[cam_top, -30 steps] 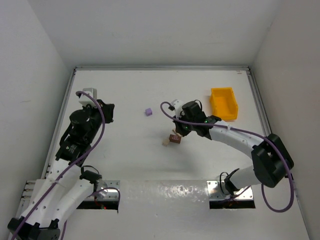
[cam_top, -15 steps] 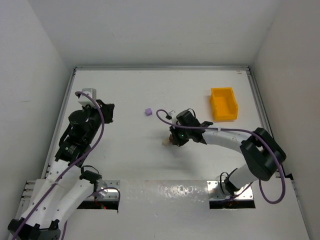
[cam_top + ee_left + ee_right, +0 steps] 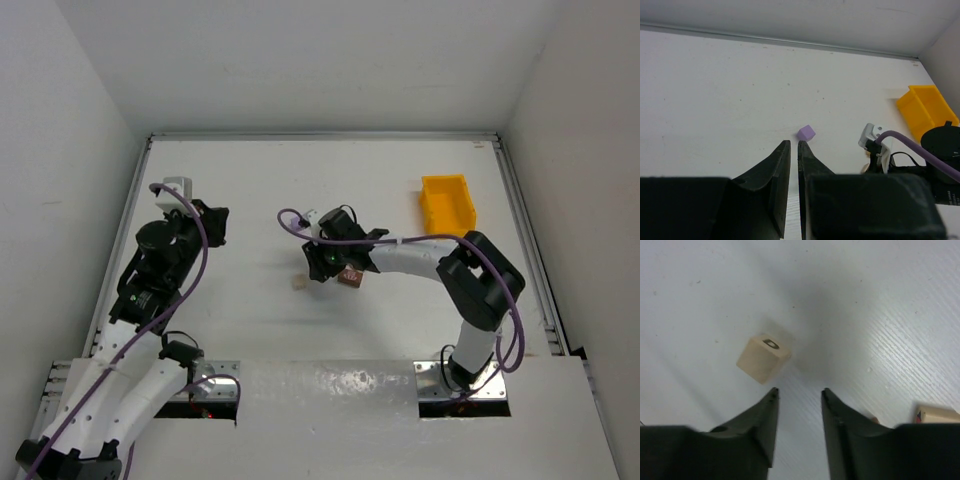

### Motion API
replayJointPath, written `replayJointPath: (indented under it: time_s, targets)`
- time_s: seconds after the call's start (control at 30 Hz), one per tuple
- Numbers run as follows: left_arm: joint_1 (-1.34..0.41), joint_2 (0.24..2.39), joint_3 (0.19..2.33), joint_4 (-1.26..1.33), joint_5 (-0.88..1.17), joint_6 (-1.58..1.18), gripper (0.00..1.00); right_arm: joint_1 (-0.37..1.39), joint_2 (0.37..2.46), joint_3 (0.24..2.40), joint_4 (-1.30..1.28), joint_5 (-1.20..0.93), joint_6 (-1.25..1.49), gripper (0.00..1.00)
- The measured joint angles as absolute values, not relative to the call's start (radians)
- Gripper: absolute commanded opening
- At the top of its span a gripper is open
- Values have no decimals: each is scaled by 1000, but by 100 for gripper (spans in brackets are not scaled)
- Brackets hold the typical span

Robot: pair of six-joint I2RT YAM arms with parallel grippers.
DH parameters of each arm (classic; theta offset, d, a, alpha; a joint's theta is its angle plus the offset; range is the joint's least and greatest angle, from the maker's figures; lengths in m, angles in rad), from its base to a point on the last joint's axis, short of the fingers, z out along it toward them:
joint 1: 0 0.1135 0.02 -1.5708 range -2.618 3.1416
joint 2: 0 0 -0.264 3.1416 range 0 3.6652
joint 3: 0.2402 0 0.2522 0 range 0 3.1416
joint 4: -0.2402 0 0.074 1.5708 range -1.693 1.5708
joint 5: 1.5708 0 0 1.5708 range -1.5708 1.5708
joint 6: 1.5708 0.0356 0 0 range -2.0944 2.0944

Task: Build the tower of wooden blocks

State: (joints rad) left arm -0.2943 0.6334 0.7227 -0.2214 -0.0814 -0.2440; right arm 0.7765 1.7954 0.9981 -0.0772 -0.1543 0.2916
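We judge the step in hand to be picking up a loose block for the tower, which has not been stacked yet. The right tool (image 3: 799, 394) hangs low over the surface (image 3: 240, 180) with its fingers set moderately apart and nothing between them. The light tan cube (image 3: 763, 359) lies just ahead of one fingertip, off to that side of the gap and turned at an angle to the fingers. It is near the tool but not touching it, and it carries a small dark mark on its top face. Behind the tool's other finger sits a second tan block (image 3: 939, 415), only partly in view. From above we see a brown block (image 3: 350, 278) close beside the tool on that same side.

The next move, as we read it, calls for shifting the tool sideways until the gap straddles the cube. The wrist should also turn so the fingers meet flat faces, and then the tool can lower and close.

The left tool (image 3: 794, 146) is held well away with its fingers nearly closed on nothing. A purple cube (image 3: 806, 132) lies well beyond its tips.

The surface is plain white, with a slightly glossy texture close up, and has white walls on three sides. A yellow bin (image 3: 447, 207) stands well behind the right tool.
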Motion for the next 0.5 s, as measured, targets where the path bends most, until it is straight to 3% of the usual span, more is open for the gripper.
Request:
replayJointPath:
  time_s: [0.03,0.23,0.4,0.5]
  targets:
    - [-294,633,723,-222,-81,-244,10,780,1789,999,-78,-154,284,47]
    - [-293,640,723,-221,-69,-244,10,780,1634,919,-123,-73,258,48]
    - [-292,643,723,-221,-65,-244,10,760,1486,831,-165,13,294,76]
    - [-292,640,723,-221,-65,-244,10,752,1472,809,-188,45,338,78]
